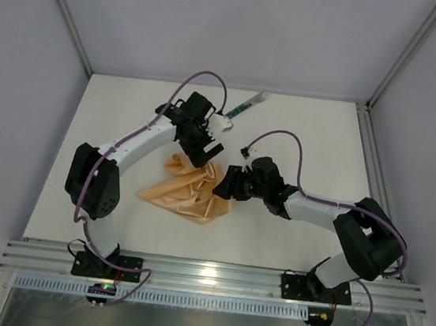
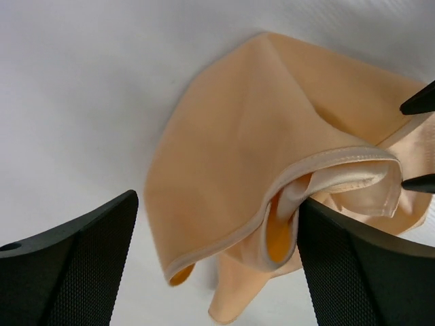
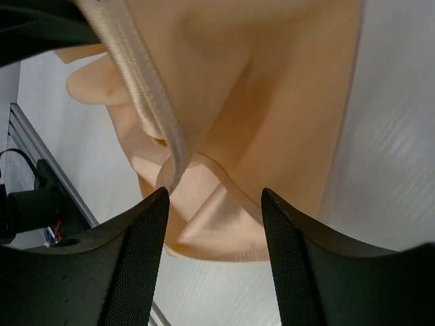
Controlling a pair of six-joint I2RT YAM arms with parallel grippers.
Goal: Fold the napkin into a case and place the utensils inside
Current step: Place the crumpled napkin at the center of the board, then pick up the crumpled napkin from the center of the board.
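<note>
White counter [image 1: 308,142] holds the crumpled napkin [image 1: 182,194] — left jaws open over its far edge, right jaws open, straddling its right corner, lower than the left.

Plain peach-tan napkin [image 1: 186,192], dark green silvery-tipped utensils [image 1: 245,107], white table [image 1: 339,146]

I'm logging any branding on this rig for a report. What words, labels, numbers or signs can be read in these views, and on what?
None can be read in any view.
The napkin is plain cloth, the utensils show no marking, and the small lit board at the near rail is too small to read.
</note>
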